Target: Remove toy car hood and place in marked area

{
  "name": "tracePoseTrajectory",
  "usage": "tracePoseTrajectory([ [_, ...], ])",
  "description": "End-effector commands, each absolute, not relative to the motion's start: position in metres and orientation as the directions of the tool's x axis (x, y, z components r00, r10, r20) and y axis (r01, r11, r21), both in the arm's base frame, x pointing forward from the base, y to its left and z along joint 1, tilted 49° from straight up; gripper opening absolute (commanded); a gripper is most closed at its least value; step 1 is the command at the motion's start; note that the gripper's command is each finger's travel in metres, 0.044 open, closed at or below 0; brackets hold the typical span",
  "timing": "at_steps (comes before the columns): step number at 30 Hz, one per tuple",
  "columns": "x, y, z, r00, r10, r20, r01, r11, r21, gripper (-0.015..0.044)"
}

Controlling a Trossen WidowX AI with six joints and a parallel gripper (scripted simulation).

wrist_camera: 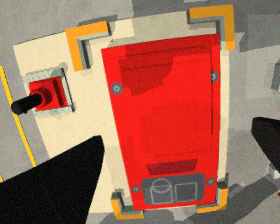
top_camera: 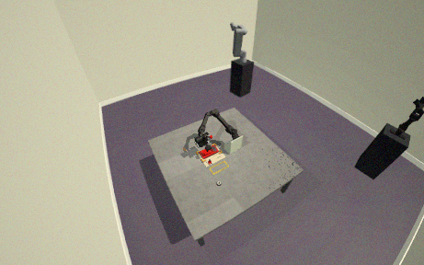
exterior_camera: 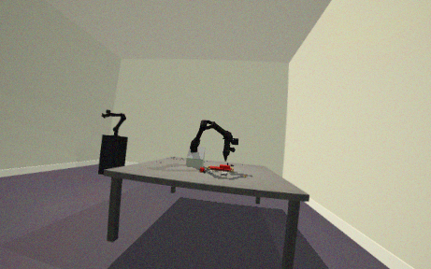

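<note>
The toy car shows as a long red body on a cream board with orange corner brackets. Its red top has round screw heads and a grey panel at the lower end in the wrist view; I cannot tell exactly where the hood's edges run. My gripper is open and empty, pointing down above the car, with one finger on each side of the red body in the wrist view. The marked area, a yellow outline, lies beside the board.
A red block with a black peg sits in a grey holder on the board, between car and outline. A pale upright panel stands by the arm's base. A small round thing lies beyond the outline.
</note>
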State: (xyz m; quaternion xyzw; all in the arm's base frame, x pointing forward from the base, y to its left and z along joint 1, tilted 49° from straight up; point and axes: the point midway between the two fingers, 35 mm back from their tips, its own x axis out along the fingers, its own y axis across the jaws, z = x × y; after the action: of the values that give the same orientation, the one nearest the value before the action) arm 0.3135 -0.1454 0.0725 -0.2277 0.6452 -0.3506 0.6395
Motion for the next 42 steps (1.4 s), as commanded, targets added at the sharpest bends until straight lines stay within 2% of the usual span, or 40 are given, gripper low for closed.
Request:
tracePoseTrajectory([
  [1,0.313,-0.150,0.069,-0.082,-0.744,-0.663,0.149,0.649,-0.746,0.0440],
  [42,0.307,-0.176,0.045,-0.082,-0.746,-0.661,0.149,0.646,-0.748,0.0440],
])
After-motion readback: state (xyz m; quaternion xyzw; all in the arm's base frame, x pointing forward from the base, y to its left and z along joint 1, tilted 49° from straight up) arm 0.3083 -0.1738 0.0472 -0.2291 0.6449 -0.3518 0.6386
